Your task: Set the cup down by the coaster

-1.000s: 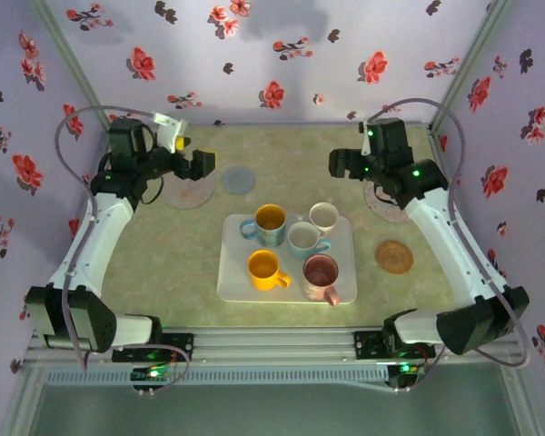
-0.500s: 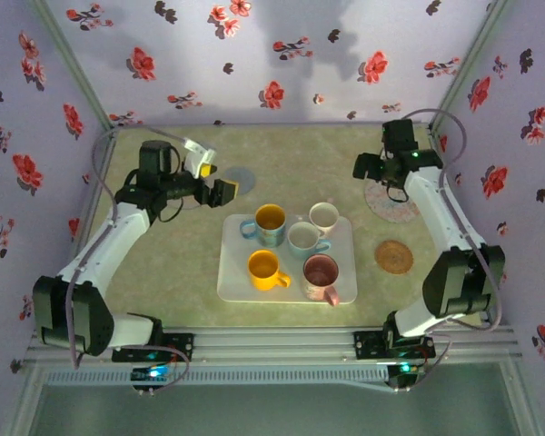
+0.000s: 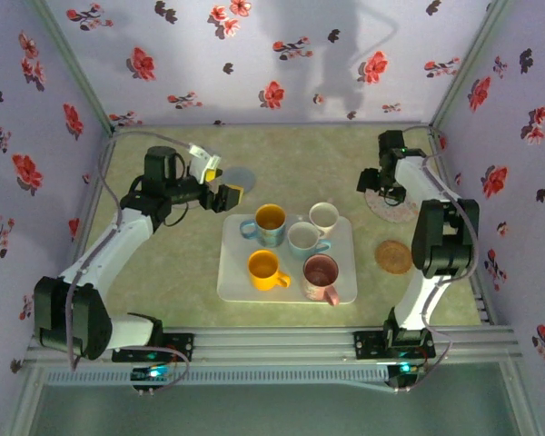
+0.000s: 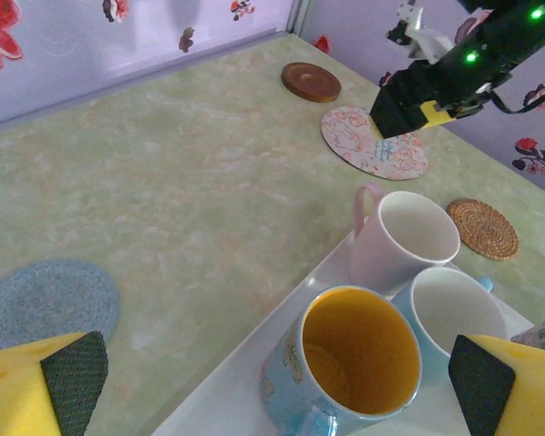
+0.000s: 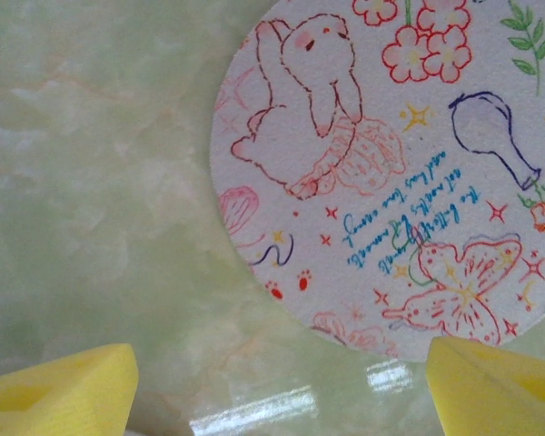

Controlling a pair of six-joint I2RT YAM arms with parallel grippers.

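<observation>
At the middle of the surface (image 3: 186, 263), seen from above, a white tray (image 3: 236, 289) carries five cups. The blue cup (image 3: 270, 221) stands at its 11 o'clock corner, with a white cup (image 3: 323, 215), a pale cup (image 3: 303, 238), a yellow cup (image 3: 263, 267) and a pink cup (image 3: 321, 272). The left end effector (image 3: 221, 182) hangs wide open at 10 o'clock from the tray, beside a blue-grey coaster (image 3: 242, 176). The right end effector (image 3: 371, 180) sits at 2 o'clock by the printed coaster (image 3: 388, 209), and a woven coaster (image 3: 393, 256) lies at 3 o'clock. The left wrist view adds a dark wooden coaster (image 4: 311, 82). The right wrist view shows the right end effector's jaws spread, gripping nothing, and a rabbit and a butterfly drawn on the printed coaster.
</observation>
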